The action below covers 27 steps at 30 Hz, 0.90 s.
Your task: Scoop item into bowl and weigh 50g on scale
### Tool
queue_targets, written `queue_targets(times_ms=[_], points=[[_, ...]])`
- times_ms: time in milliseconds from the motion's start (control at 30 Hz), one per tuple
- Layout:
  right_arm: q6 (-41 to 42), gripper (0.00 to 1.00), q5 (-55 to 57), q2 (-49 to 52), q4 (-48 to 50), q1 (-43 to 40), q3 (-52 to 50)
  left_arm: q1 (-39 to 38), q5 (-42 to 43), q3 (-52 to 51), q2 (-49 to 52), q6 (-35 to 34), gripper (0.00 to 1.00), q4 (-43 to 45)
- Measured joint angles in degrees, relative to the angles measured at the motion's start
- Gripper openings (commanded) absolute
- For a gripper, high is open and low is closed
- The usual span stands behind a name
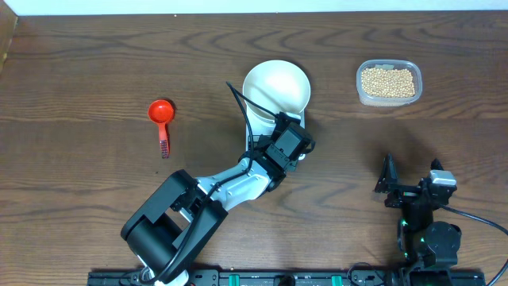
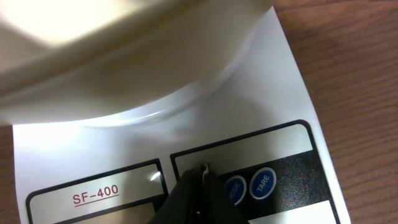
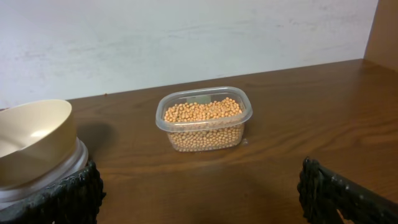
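Dark wood table — on it: red scoop L, scale mid, clear tub R.

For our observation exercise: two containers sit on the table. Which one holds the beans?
The clear rectangular tub on the right; the round white bowl looks empty.

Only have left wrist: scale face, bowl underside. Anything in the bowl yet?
Observer: No. Overhead shows the bowl empty, plain white inside.
Operator: Where's the scoop?
Observer: The red scoop lies on the table, left of the bowl, nothing touching it.
Operator: And the beans?
Observer: The beans sit in the clear tub, to the right of the bowl.
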Motion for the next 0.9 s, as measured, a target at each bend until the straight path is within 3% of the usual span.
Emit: queue_targets(times_ms=[900], points=[[0.0,0.99,0.0,0.0,0.0,0.0,0.0,0.0,0.17,0.94,0.07,-0.87,0.07,-2.32]])
